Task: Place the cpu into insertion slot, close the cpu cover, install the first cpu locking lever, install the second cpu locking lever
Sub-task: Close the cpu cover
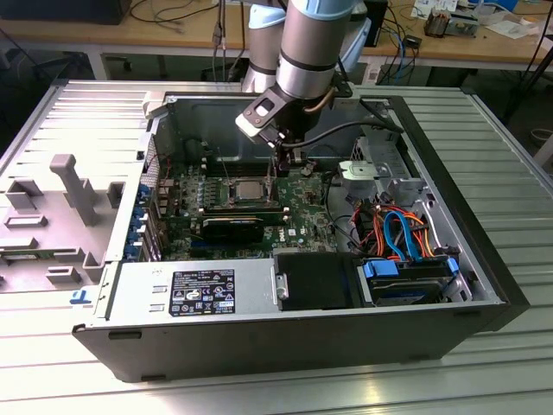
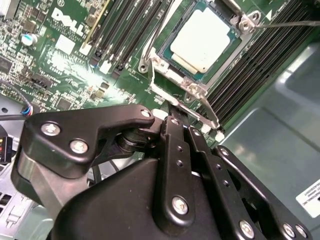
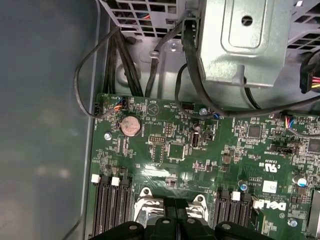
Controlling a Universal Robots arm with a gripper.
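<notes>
Nearest in the second wrist view: gripper (image 2: 181, 124), fingers (image 2: 172, 150) drawn together with nothing visible between, tips just beside the silver rim of the insertion slot (image 2: 167, 75). Beyond: cpu (image 2: 200, 40) seated flat in that slot, cpu cover (image 2: 226, 59) standing open beside it. Farthest: black memory slots (image 2: 260, 65)

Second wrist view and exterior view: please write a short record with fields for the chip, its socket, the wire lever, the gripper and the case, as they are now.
chip: small square cpu with dull silver metal top, lying flat in the socket
socket: square insertion slot with silver metal rim, on the green motherboard
lever: thin silver wire lever, running along one side of the socket
gripper: black gripper, low inside the case, close to the lever, off the chip
case: open grey computer case, lying on its side
</notes>
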